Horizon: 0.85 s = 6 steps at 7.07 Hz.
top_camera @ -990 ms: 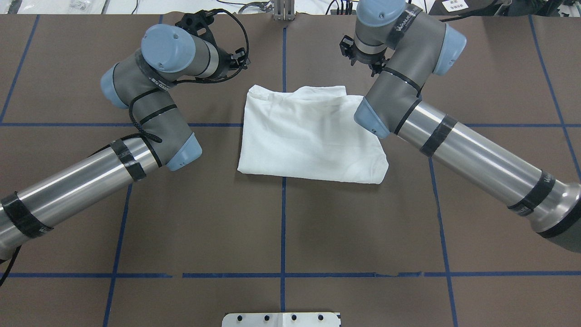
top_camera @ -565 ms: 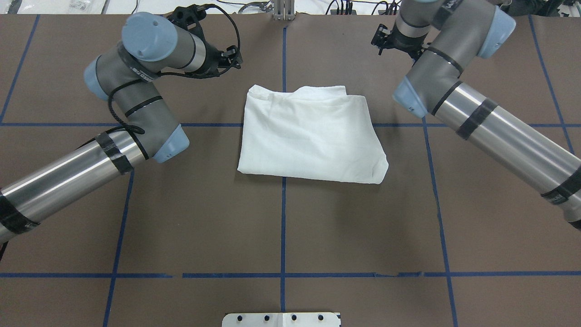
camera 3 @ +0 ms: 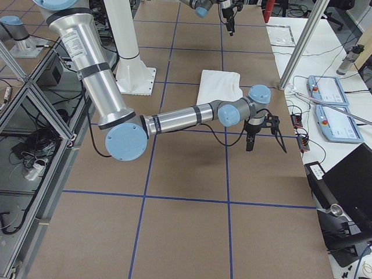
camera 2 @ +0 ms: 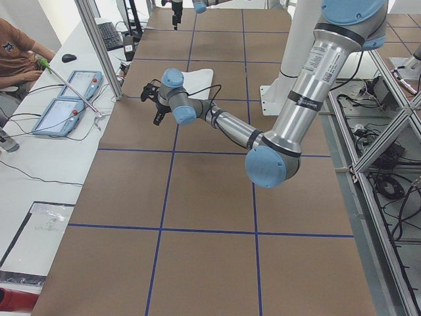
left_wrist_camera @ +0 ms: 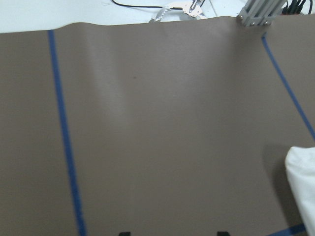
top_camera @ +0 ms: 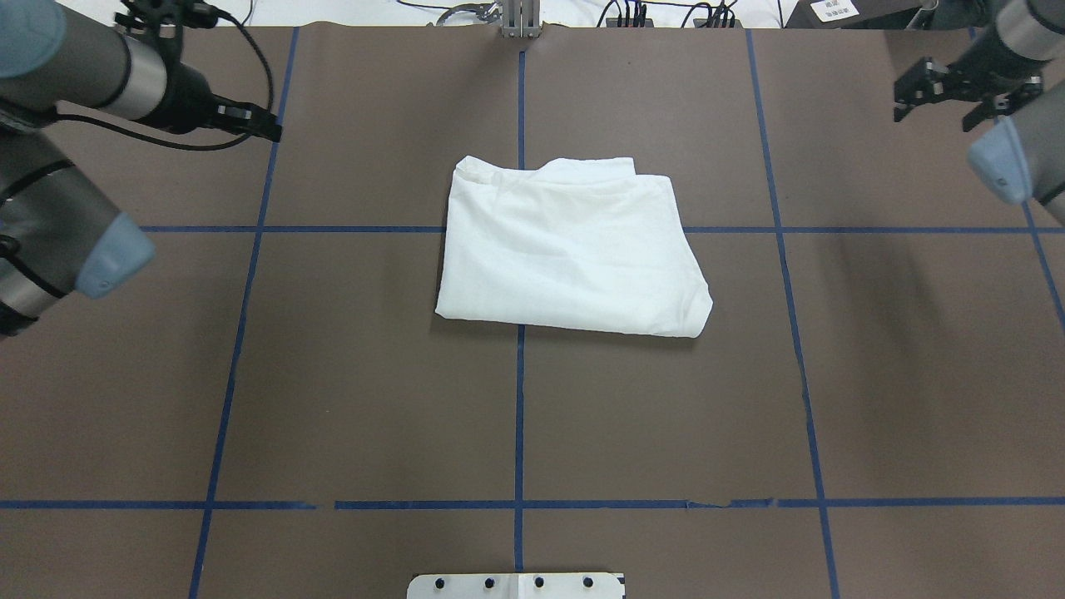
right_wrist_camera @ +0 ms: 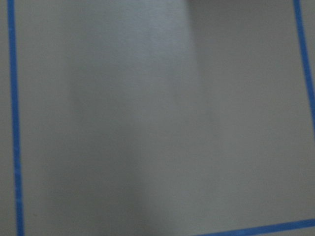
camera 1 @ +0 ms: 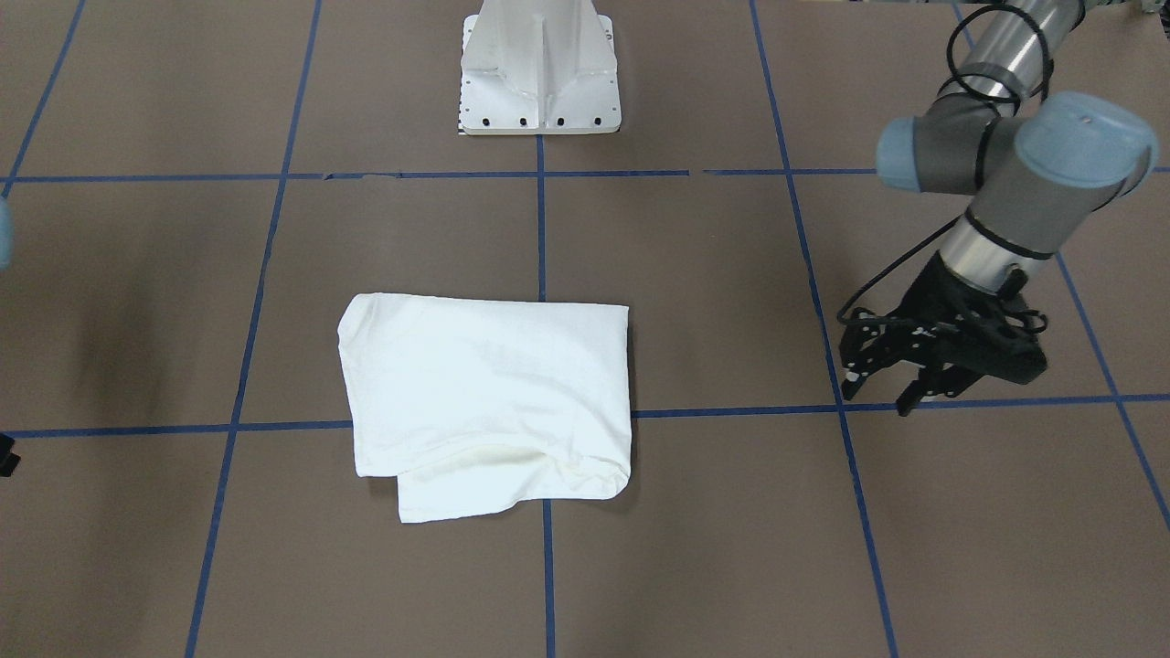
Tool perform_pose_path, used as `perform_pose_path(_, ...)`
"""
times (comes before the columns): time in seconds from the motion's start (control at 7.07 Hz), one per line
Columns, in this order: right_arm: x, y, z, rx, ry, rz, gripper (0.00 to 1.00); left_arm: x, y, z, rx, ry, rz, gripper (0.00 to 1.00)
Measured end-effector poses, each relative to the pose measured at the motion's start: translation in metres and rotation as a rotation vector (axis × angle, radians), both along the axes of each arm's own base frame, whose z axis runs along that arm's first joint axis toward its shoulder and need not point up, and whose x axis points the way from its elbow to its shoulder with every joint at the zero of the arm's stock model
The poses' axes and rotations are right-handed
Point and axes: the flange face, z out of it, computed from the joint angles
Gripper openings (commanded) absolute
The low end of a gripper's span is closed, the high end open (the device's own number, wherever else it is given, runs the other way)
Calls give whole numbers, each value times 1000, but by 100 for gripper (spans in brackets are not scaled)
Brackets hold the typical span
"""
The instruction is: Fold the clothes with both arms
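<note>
Seemingly done, the folded shirt (top_camera: 570,249) is lying centre-frame, left arm (top_camera: 50,200) and right arm (top_camera: 1003,162) hanging at upper corners, jaws parted, empty

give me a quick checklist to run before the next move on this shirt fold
1. Fold: the shirt lies flat as a folded block: ok.
2. Edges lined up: not ok, a lower layer sticks out on the side away from the robot.
3. Is the left gripper open and empty: ok.
4. Is the right gripper open and empty: ok.
5. Both grippers apart from the shirt: ok, one off to each side.
6. Where collar and print sit: cannot tell, neither shows.
</note>
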Motion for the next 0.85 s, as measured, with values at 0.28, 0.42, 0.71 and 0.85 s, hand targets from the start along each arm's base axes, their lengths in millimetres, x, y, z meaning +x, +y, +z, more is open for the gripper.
perform_pose_path(0.28,91,83,69,65,19,-76,100,-124,28,79,62,-117,76,73)
perform_pose_path(0.42,119,114,90,76,13,-93,100,-181,52,123,72,-152,98,73)
perform_pose_path(0.71,144,139,106,74,-3,-98,100,-265,97,184,33,-185,72,80)
perform_pose_path(0.85,145,141,108,56,-5,-102,100,-280,105,192,-20,-189,61,80)
